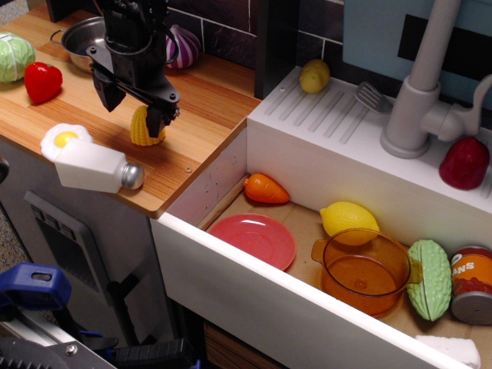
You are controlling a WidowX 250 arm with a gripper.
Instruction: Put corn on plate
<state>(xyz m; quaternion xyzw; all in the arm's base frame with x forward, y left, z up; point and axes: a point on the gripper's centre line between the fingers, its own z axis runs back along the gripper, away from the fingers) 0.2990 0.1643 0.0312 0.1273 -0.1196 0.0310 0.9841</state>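
Pink plate [254,239] lies bare in the sink [231,304], while the spread gripper [132,108] hovers over the corn [141,127].

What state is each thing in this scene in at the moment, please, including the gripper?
gripper: open, jaws above the corn, not closed on it.
corn: upright on the wooden counter, partly hidden by a finger.
plate: empty, flat in the sink.
orange pot: upright, empty.
salt shaker: lying on its side.
can: lying on its side.
steel pot: upright; inside mostly hidden.
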